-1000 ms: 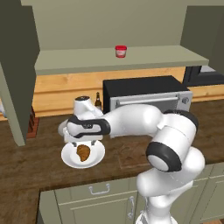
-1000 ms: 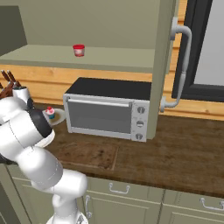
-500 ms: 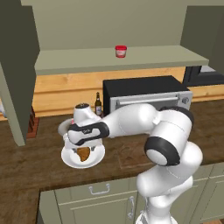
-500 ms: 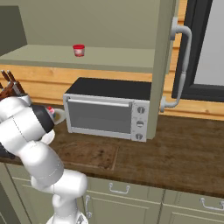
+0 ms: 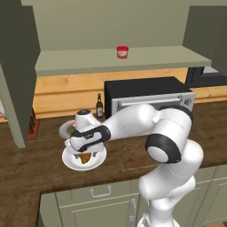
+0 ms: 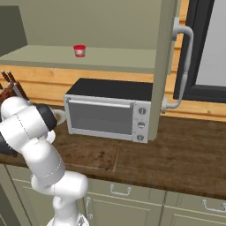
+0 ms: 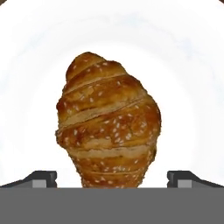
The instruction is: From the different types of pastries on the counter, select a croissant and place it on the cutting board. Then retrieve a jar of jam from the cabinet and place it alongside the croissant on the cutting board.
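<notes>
A golden croissant [image 7: 109, 127] with sesame seeds lies on a white plate [image 7: 183, 65], close below the hand. My gripper [image 7: 111, 177] is open, with one fingertip [image 7: 41, 177] on each side of the croissant's near end. From the left base view the hand [image 5: 86, 135] hangs low over the plate [image 5: 68, 162] and covers most of the croissant [image 5: 83, 158]. The red-lidded jam jar [image 5: 122, 52] stands on the open cabinet shelf, also seen from the right as the jar [image 6: 79, 50]. The dark cutting board [image 6: 95, 155] lies on the counter in front of the microwave.
A microwave [image 6: 108, 114] stands behind the board. A dark bottle [image 5: 99, 106] stands at the wall behind the plate. A second white dish [image 5: 64, 128] sits behind the hand. An open cabinet door [image 5: 15, 75] hangs at the left.
The hand has come down onto the plate, so the fingers now straddle the croissant. The arm's elbow has stayed about where it was.
</notes>
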Motion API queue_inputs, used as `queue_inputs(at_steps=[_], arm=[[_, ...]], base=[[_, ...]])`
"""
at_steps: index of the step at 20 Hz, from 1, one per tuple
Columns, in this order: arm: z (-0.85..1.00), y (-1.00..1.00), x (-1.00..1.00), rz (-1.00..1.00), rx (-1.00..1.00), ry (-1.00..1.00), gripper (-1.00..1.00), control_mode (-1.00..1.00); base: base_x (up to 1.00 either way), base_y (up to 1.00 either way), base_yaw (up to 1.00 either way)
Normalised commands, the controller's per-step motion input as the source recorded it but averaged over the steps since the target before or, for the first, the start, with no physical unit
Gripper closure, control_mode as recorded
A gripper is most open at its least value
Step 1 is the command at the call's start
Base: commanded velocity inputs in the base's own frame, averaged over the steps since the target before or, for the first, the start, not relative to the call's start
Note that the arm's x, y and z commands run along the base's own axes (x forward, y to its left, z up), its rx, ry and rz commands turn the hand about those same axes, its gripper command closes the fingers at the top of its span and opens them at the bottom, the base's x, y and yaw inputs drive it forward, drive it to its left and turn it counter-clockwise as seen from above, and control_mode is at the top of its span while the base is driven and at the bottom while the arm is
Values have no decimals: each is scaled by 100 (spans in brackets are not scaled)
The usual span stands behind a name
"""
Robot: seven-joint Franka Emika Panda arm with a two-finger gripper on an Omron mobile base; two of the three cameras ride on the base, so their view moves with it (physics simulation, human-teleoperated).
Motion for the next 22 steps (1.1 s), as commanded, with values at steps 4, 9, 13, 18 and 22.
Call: queue_inputs(at_steps=[4,9,13,18,22], arm=[[-25,0,0,0,0,0,-100,-100],[-20,0,0,0,0,0,-100,-100],[-8,0,2,0,-1,0,100,-100],[4,0,3,0,0,1,100,-100],[66,-16,-15,-1,0,0,100,-100]], base=[[0,0,0],[0,0,0],[0,0,0],[0,0,0],[0,0,0]])
